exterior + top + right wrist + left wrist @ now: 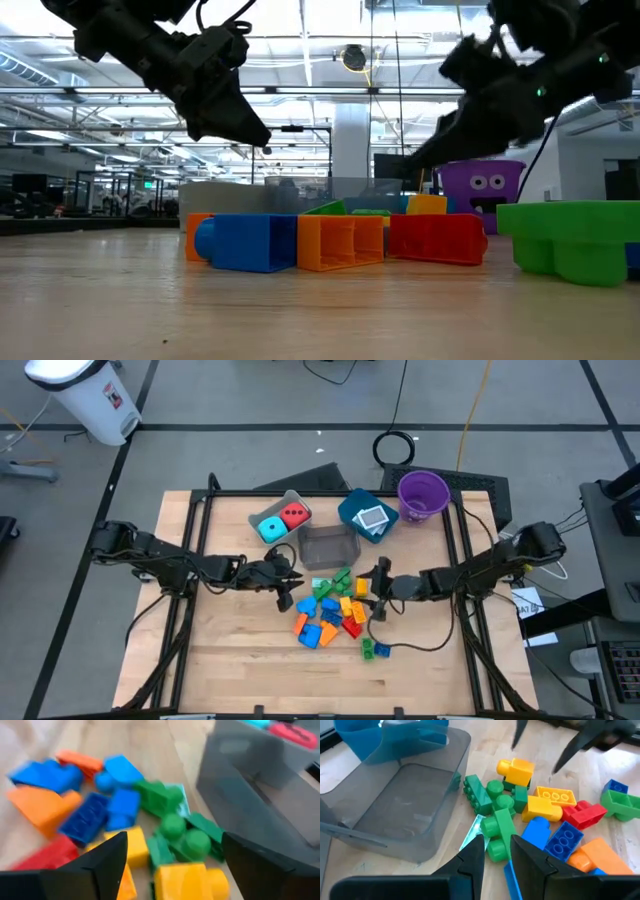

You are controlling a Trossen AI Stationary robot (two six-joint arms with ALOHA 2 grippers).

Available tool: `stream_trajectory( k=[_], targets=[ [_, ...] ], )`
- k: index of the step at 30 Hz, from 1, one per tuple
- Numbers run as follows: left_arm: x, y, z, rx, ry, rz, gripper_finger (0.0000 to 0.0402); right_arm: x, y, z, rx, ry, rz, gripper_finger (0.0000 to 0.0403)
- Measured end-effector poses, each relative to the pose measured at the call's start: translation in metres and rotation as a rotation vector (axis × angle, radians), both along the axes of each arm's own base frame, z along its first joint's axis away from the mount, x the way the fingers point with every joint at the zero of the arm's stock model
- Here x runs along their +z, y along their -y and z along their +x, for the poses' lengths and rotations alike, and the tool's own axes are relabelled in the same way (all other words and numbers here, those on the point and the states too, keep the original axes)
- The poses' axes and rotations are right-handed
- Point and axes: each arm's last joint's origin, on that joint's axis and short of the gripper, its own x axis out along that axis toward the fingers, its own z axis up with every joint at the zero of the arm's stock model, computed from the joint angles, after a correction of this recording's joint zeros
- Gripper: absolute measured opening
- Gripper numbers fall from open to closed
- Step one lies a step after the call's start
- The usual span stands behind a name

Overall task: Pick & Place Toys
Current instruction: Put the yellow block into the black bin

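You have both arms poised over the pile of bricks (335,610) at mid-table, just in front of the dark bin (329,546), which looks empty. The left gripper (283,582) hangs at the pile's left edge, the right gripper (379,587) at its right edge, and the low view shows both clear of the wood.

The step in hand, by the look of it, is the right arm's pick. Its wrist view lines the fingers up on a yellow brick at the near edge of the heap, not far from the dark bin's wall. Come straight down so 1 finger passes each side of that brick — not onto the green bricks beside it, nor the other yellow ones. Close on the flat sides rather than the round studs, which could let it twist out. Lift well clear before swinging toward a bin, since neighbours sit close by.

The left gripper is open by a narrow gap and holds nothing. The right gripper is spread wide above the green and yellow bricks (186,881) and is also empty.

The 2 dice (282,521), cyan and red, already sit in the grey bin (293,499); a card (372,517) lies in the teal bin (354,506).
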Motion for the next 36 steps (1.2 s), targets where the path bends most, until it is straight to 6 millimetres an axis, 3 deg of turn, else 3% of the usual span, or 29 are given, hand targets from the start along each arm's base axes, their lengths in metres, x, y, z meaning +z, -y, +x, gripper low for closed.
stream_trajectory(
  k=[12, 19, 29, 33, 36],
  targets=[
    [0.0, 0.0, 0.0, -0.001, -0.001, 0.002, 0.0099, -0.026, 0.001, -0.002, -0.012, -0.168, -0.056, 0.0271],
    [0.0, 0.0, 0.0, -0.005, -0.003, 0.009, 0.0099, -0.025, 0.004, -0.002, -0.092, -0.158, -0.113, 0.0219],
    [0.0, 0.0, 0.0, -0.005, -0.002, 0.008, 0.0099, -0.025, 0.004, -0.002, -0.078, -0.168, -0.137, 0.0104],
    [0.0, 0.0, 0.0, -0.004, -0.002, 0.008, 0.0099, -0.021, 0.004, -0.001, -0.073, -0.133, -0.14, 0.0096],
    [0.0, 0.0, 0.0, -0.004, -0.001, 0.008, 0.0099, -0.005, 0.004, 0.003, -0.092, -0.006, -0.153, 0.0107]
  ],
)
